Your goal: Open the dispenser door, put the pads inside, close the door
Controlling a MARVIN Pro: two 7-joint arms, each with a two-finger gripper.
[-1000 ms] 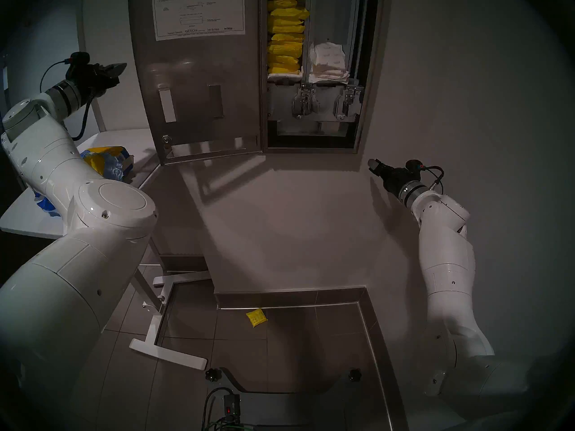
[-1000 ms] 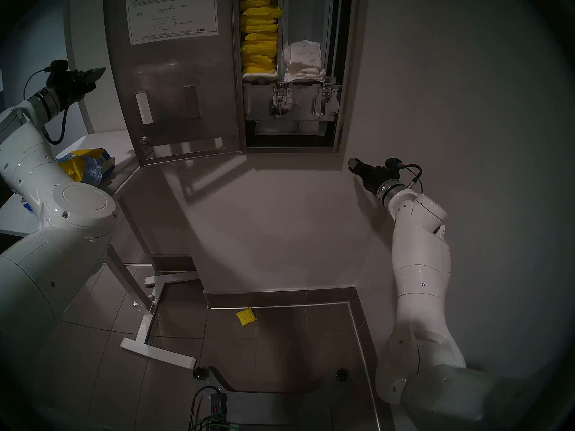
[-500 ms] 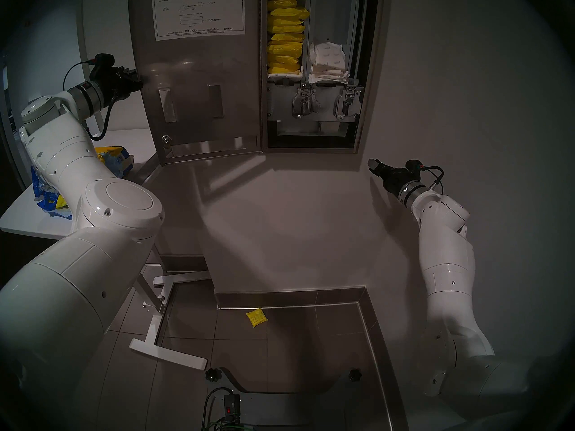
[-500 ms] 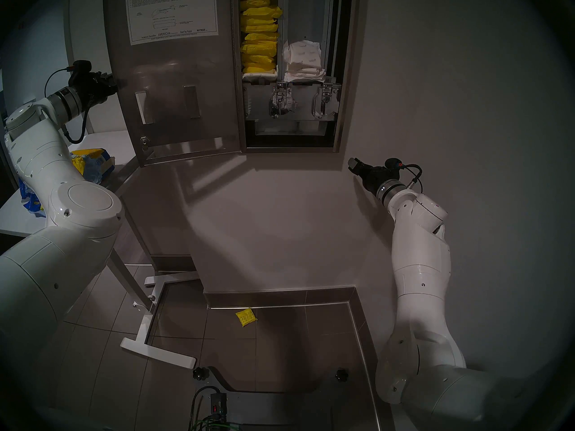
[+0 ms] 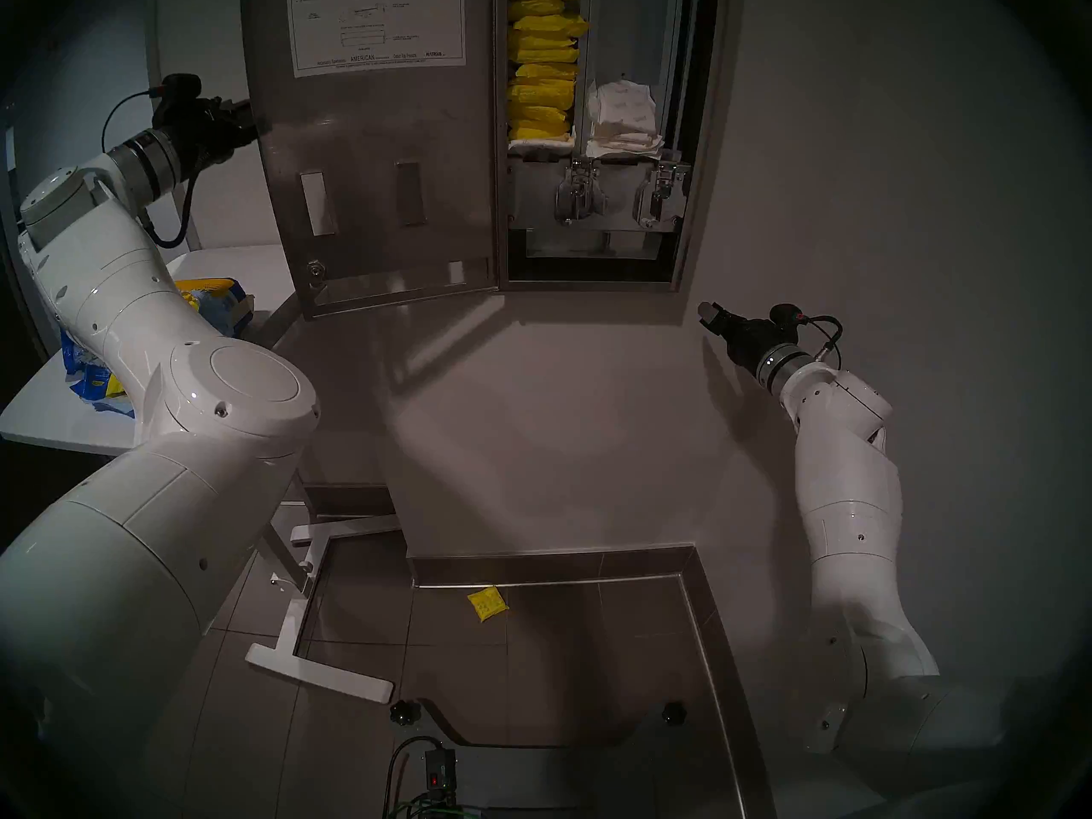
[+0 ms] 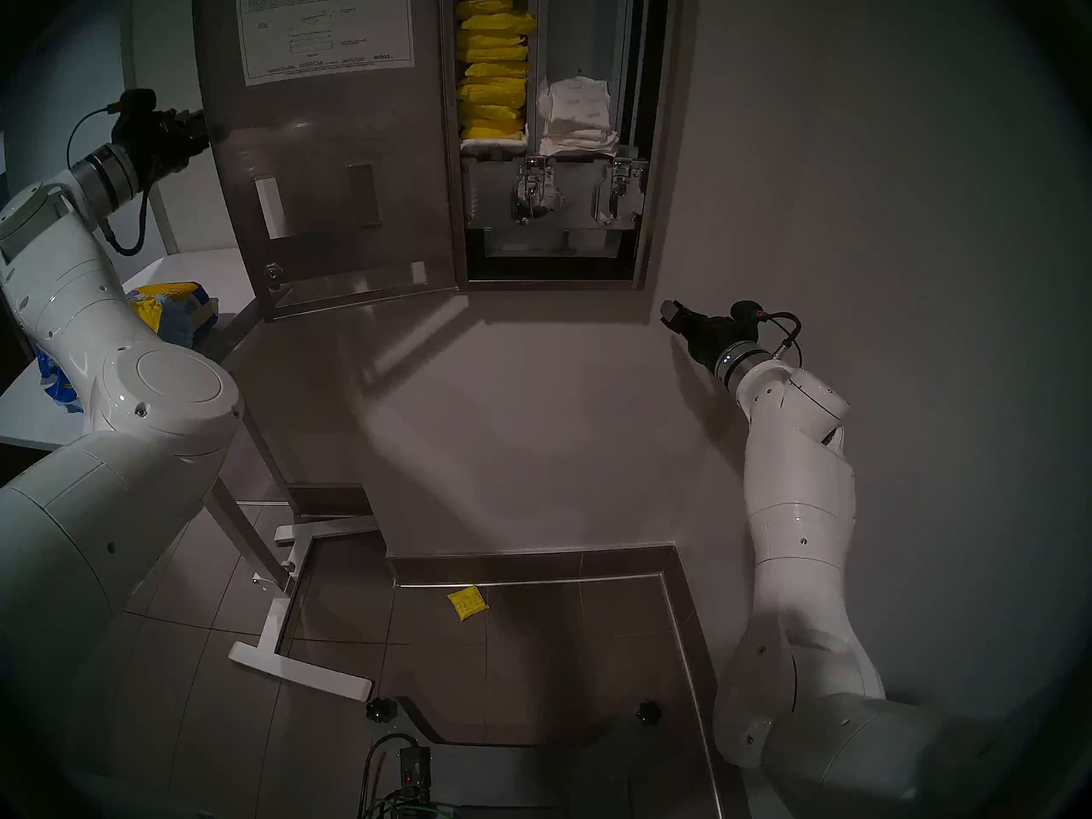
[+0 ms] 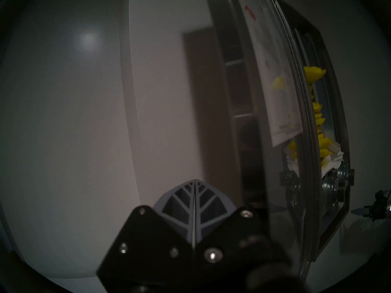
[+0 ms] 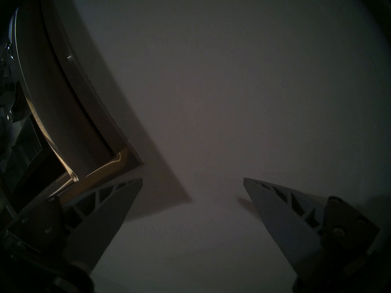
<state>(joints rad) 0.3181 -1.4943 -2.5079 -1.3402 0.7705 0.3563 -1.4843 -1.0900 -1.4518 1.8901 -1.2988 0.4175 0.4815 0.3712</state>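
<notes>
Head stereo left: left gripper (image 5: pixel 251 120), fingers pressed together and empty, is meeting the open dispenser door's (image 5: pixel 378 150) outer edge; pads (image 5: pixel 540 79) are sitting stacked inside. Closing likely needs a rightward push.

Dispenser door (image 5: pixel 378 168): brushed steel grey, inner face showing.
Instruction sheet (image 5: pixel 375 23): white, fine black print and line diagrams, red logo at top.
Pads (image 5: pixel 543 79): bright yellow wrap, stacked in the left column.
Fallen pad (image 5: pixel 487 604): yellow with a faint darker pattern, on grey floor tiles.
White wrapped pads (image 5: pixel 623 120): white, faint grey print.
Torn bag (image 5: pixel 218 306): blue and yellow.
Table (image 5: pixel 53 422): white.
Wall (image 5: pixel 591 416): plain off-white.
Left gripper (image 7: pixel 194 183): grey ribbed fingers, black mount.
Right gripper (image 8: pixel 192 180): grey ribbed fingers, black mount.
Arms (image 5: pixel 845 504): glossy white.
</notes>
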